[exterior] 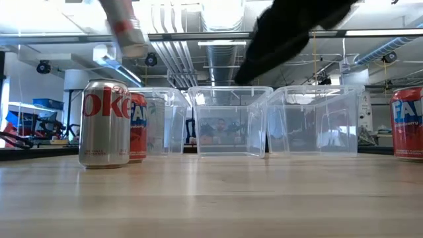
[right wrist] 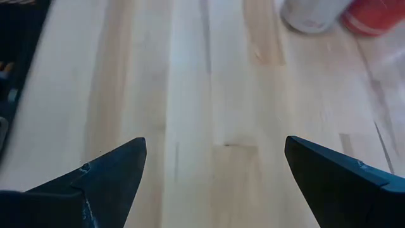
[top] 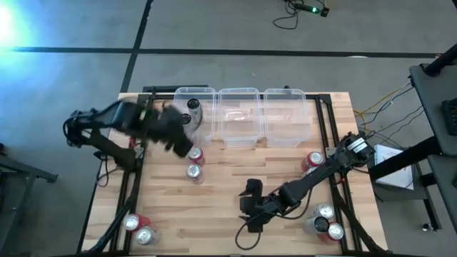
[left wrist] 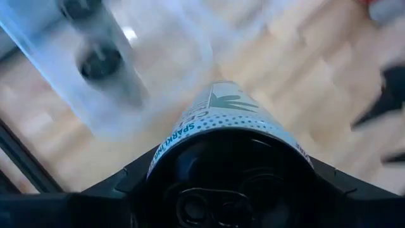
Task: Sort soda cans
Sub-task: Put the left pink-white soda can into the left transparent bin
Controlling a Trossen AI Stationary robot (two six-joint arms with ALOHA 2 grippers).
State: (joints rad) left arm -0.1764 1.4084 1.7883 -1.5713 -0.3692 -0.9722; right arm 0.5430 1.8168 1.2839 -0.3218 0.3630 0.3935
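Left gripper: extended beside the left bin, clenched on a silver can, apparently held off the table. Right gripper: low over the table's middle, fingers spread, empty. Other cans stood scattered on the wood.

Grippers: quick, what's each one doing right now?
Left gripper: closed on a silver can, near the left bin.
Right gripper: open, empty, over bare table.

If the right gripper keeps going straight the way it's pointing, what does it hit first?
Bare table first; the open right gripper has nothing between its fingers. Farther ahead stand a silver can and a red can, off to one side.
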